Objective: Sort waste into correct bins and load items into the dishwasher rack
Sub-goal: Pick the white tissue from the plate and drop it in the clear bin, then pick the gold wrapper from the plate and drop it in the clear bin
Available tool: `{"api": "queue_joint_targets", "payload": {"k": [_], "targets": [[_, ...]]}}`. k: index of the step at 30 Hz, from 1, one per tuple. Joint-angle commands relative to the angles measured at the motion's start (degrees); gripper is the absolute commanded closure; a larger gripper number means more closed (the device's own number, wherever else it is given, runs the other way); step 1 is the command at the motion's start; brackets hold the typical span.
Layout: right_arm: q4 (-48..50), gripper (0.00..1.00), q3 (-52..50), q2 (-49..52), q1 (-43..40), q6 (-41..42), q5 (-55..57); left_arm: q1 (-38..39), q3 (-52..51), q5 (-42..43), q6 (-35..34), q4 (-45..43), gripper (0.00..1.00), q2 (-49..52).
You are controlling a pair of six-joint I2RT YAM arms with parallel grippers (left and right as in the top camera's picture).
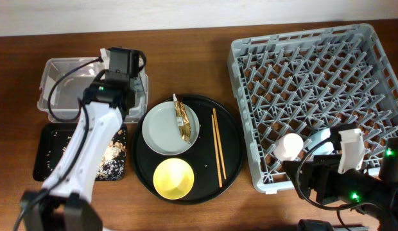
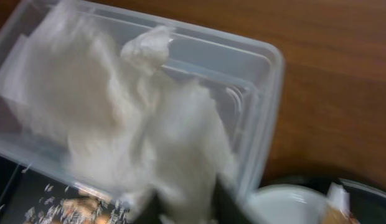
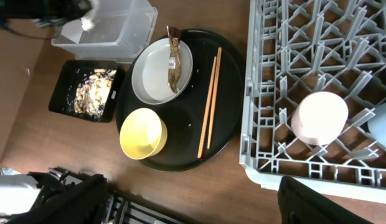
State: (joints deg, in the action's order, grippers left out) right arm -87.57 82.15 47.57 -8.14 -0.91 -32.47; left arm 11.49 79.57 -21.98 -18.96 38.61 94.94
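Observation:
My left gripper (image 2: 192, 208) hangs over the clear tub (image 2: 268, 81) and is opening at the crumpled white tissue (image 2: 137, 124), which drapes into the tub; the view is blurred. From overhead it is at the tub's right end (image 1: 122, 64). The brown-gold wrapper (image 1: 181, 119) lies on the grey plate (image 1: 162, 131). The yellow bowl (image 1: 173, 178) and chopsticks (image 1: 218, 146) are on the round black tray (image 1: 232, 154). Food scraps (image 1: 112, 154) lie in the black rectangular tray (image 1: 51, 151). The pink cup (image 3: 319, 117) sits in the rack (image 1: 314, 70), with a light blue cup (image 3: 383, 124) beside it. My right gripper (image 3: 193, 205) is open and empty.
The right arm (image 1: 334, 176) is near the table's front edge, by the rack's front corner. The rack fills the right side of the table. The clear tub (image 1: 64, 77) and black rectangular tray stand at the far left, one behind the other.

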Motion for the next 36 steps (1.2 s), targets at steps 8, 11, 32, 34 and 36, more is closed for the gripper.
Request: {"api": "queue_joint_targets", "payload": {"k": [8, 11, 32, 34, 36], "targets": [[-0.3, 0.12, 0.0, 0.2, 0.4, -0.4, 0.1, 9.2, 0.5, 20.6, 4.4, 5.3, 0.34, 2.6], [-0.5, 0.12, 0.0, 0.2, 0.4, -0.3, 0.1, 14.0, -0.8, 14.0, 1.6, 5.6, 0.40, 6.0], [-1.6, 0.12, 0.0, 0.2, 0.4, -0.4, 0.1, 14.2, 3.4, 17.7, -4.4, 10.4, 1.00, 8.9], [-1.6, 0.12, 0.0, 0.2, 0.4, -0.4, 0.1, 12.3, 3.9, 17.4, -3.7, 10.3, 1.00, 4.8], [-1.6, 0.12, 0.0, 0.2, 0.4, -0.4, 0.1, 10.3, 3.9, 14.5, -3.7, 10.3, 1.00, 1.4]]}}
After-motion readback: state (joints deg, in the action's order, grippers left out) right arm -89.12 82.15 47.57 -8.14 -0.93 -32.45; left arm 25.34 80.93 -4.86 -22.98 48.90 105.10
